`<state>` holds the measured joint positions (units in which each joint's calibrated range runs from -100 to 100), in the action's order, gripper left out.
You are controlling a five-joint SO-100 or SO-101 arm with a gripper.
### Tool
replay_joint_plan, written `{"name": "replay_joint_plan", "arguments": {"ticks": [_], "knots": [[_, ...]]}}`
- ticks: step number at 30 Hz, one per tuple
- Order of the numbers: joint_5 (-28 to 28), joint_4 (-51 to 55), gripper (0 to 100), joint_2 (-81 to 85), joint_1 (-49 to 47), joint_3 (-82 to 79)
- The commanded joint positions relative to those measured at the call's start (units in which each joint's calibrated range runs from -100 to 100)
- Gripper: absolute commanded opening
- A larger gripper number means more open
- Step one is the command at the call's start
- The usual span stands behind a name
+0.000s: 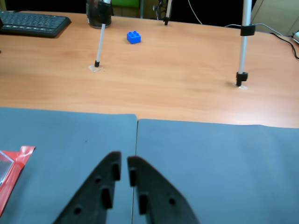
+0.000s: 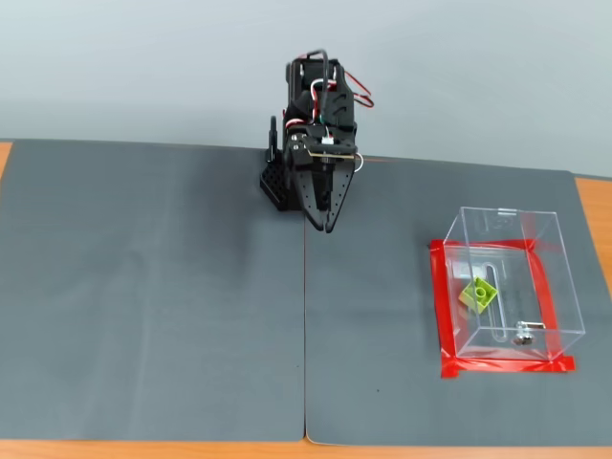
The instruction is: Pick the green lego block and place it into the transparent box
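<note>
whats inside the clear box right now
In the fixed view the box holds the green block, resting on its base beside a slot, with a small metal fitting near the front. Nothing is covered; the walls are see-through.

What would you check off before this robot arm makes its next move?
1. Green lego block inside the transparent box: ok, it lies on the box floor.
2. Gripper empty: ok, shut with nothing between its tips.
3. Gripper clear of the box: ok, it hangs over the mat seam, well apart.
4. Box sitting in its red tape frame: ok.
5. Blue block off the work mat: ok, it sits far off on the wooden table.
6. Block undamaged: cannot tell.
</note>
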<state>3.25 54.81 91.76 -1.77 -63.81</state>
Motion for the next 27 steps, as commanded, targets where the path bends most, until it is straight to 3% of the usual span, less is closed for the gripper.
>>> {"name": "replay_joint_plan", "arguments": {"ticks": [1,16,27], "knots": [[0.27,-0.73,2,7.99,0.02,-7.52],[-0.2,-0.82,2,7.65,0.16,-31.04],[-0.2,0.05,2,7.65,0.24,-34.74]]}}
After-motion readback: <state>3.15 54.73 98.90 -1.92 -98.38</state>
